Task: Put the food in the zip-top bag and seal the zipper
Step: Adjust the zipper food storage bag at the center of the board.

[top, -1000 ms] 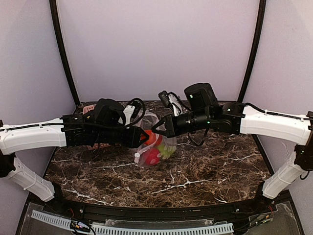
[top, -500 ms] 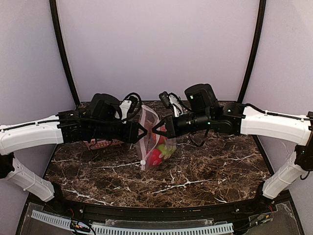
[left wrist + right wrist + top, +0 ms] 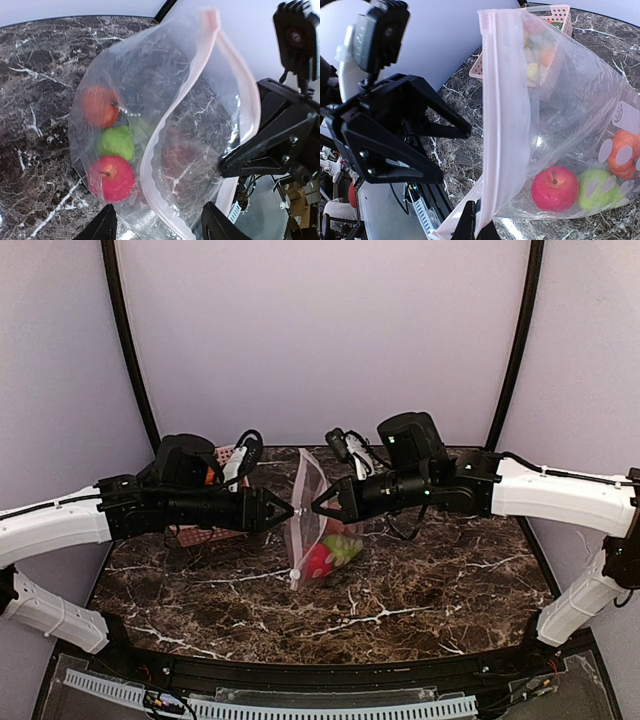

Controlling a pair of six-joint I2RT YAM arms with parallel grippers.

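Top external view: the bag (image 3: 308,485) stands upright on the marble table (image 3: 430,590) between the two arms, with the food (image 3: 325,555), red and green, sunk to its bottom. The right gripper (image 3: 316,507) reaches in from the right and meets the bag's edge partway up. The left gripper (image 3: 285,511) points at the bag from the other side, just beside the plastic; whether it touches cannot be told here. A pink basket (image 3: 205,536) sits on the table behind the left arm. Left wrist view: the left gripper's own fingers (image 3: 106,227) are spread wide at the bottom edge and grip nothing, with the bag's lower part lying just ahead of them. The zipper (image 3: 155,145) runs as two pink lips that stand apart, so the mouth gapes. Inside lie an orange fruit (image 3: 100,106), a green fruit (image 3: 116,142) and a red apple (image 3: 111,177), touching one another. The right gripper (image 3: 224,162) pinches the far lip. Right wrist view: the right gripper's fingers (image 3: 472,227) are closed tight on the zipper (image 3: 505,125) near its lower end, and the bag (image 3: 570,90) hangs out to the right with the red apple (image 3: 555,189) lowest. The left gripper (image 3: 451,152) shows two prongs well apart, beside the zipper. The basket (image 3: 550,10) shows behind the top of the bag.
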